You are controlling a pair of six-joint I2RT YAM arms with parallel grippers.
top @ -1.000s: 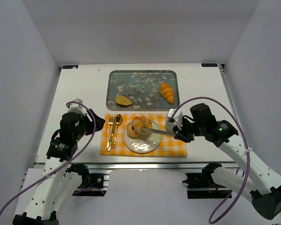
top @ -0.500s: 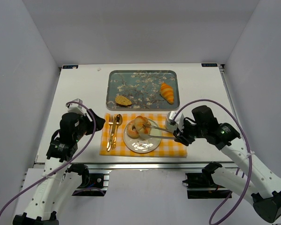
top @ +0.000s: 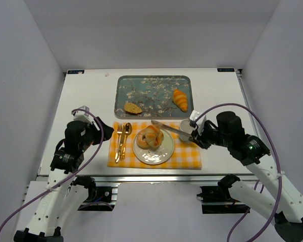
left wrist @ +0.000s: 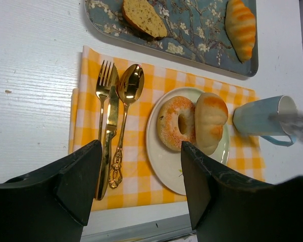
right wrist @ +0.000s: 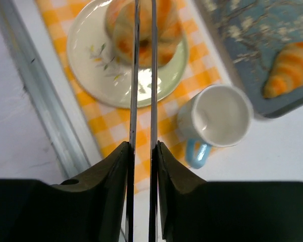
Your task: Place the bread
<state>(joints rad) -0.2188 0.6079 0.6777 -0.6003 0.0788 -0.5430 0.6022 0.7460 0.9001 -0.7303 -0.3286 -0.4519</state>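
A pale bread roll (top: pixel 156 134) lies on the white plate (top: pixel 152 160), touching a sugared doughnut (top: pixel 143 139); both show in the left wrist view, roll (left wrist: pixel 210 120) and doughnut (left wrist: pixel 175 122). My right gripper (top: pixel 198 137) is shut on metal tongs (top: pixel 169 128), whose tips hang empty above the plate's back edge. In the right wrist view the tongs (right wrist: pixel 141 75) run over the roll (right wrist: pixel 166 27), their arms a little apart. My left gripper (top: pixel 102 132) is open and empty left of the placemat; its own view (left wrist: pixel 140 151) looks down on the plate (left wrist: pixel 166 166).
A blue floral tray (top: pixel 151 91) at the back holds a croissant (top: pixel 180 99) and a bread slice (top: pixel 133 107). A pale blue mug (top: pixel 186 130) stands right of the plate, under the tongs. Gold cutlery (top: pixel 122 141) lies on the yellow checked placemat (top: pixel 187 159).
The tongs were closed on the roll over the plate, then opened. They have now lifted, leaving the roll beside the doughnut. The left arm has not moved.
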